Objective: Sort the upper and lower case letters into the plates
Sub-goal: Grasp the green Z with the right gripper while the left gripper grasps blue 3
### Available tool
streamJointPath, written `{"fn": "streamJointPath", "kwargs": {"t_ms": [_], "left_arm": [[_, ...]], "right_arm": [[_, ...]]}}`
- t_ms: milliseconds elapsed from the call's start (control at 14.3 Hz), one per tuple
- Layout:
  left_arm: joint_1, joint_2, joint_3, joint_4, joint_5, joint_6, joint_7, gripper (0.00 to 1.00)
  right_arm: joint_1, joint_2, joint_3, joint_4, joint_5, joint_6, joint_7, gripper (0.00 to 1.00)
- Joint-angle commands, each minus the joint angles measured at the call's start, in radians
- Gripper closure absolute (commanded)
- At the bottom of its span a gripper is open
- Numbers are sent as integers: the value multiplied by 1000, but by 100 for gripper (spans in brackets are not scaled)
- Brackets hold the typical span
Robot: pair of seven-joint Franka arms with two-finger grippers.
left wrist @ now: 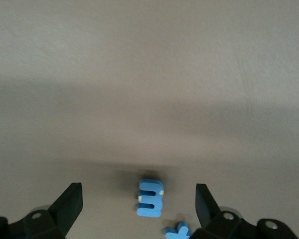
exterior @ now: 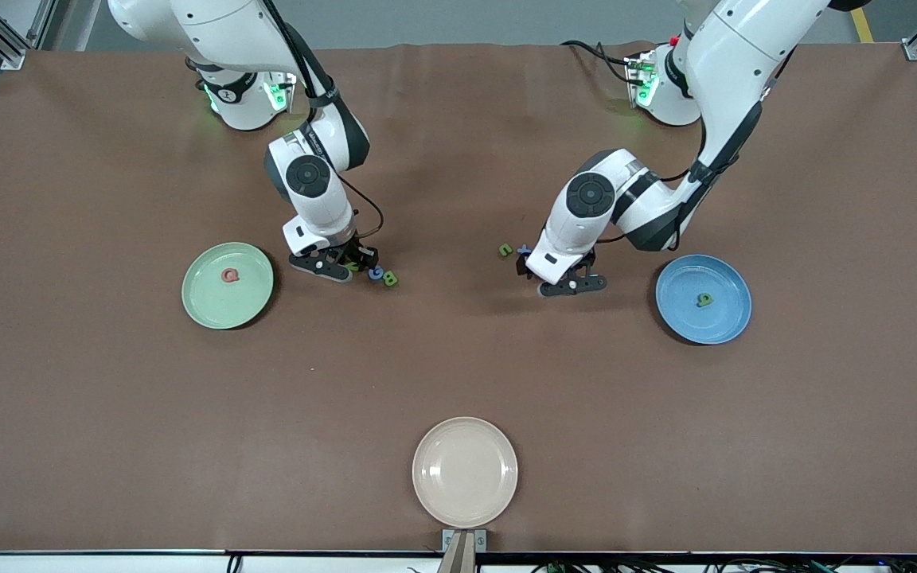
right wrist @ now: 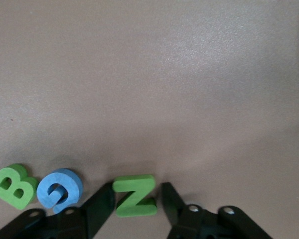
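Nearest the front camera, a cream plate [exterior: 465,472] is seen, bare and no part of the sorting. Farther from that camera than the cream plate, toward the right arm's end of the worktop [exterior: 108,414], the green plate [exterior: 228,285] is found with a pink-red letter [exterior: 229,275] in it; toward the left arm's end, the blue plate [exterior: 703,298] holds a green letter [exterior: 703,299].

Between the green plate and the blue plate, six loose letters are counted, eight in all. Beside the green plate lie a green Z [right wrist: 135,194], a blue G [right wrist: 61,187] and a green B [right wrist: 12,185]. Nearer the blue plate lie a blue m-like letter [left wrist: 150,197], a second blue letter [left wrist: 178,230], partly cut off, and a small green letter [exterior: 505,250]. Two task plates are counted, and two arms.

The letters are judged light, chunky and probably foam-like: slightly yielding, not fragile, easily nudged aside. Hold is best taken across the flat side faces, squarely and low.

The right tool [right wrist: 136,201] is set down at the worktop with its fingers standing close at either side of the Z; whether it is yet gripped cannot be told. The left tool [left wrist: 139,206] is held low and spread wide around the m-like letter, with nothing held.
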Motion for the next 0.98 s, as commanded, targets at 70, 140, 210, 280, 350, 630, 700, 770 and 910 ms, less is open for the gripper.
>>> {"fn": "streamJointPath", "kwargs": {"t_ms": [70, 140, 210, 280, 350, 630, 700, 770, 910], "left_arm": [[-19, 27, 3, 16, 18, 14, -18, 6], [-19, 27, 3, 15, 18, 14, -18, 10], [-19, 27, 3, 10, 20, 14, -18, 15], [-19, 30, 3, 7, 20, 14, -18, 19], [-21, 41, 3, 7, 20, 14, -18, 22], [-33, 45, 5, 6, 20, 14, -16, 27], [-33, 51, 3, 6, 20, 14, -16, 30], [-33, 54, 5, 6, 20, 12, -15, 32], [-33, 56, 5, 6, 20, 12, -15, 40]], "right_arm": [[-8, -3, -1, -17, 8, -22, 4, 99], [-21, -8, -1, -15, 7, -28, -5, 99], [-40, -17, -2, -15, 7, -33, -37, 100], [-72, -31, -2, -14, 7, -51, -84, 100], [-105, -49, -2, -12, 7, -80, -136, 100], [-269, -135, -4, 11, 5, -219, -391, 100], [-323, -144, -4, 25, 5, -259, -457, 100], [-348, -147, -4, 35, 5, -276, -483, 100], [-386, -148, -7, 39, 5, -280, -560, 100]]}}
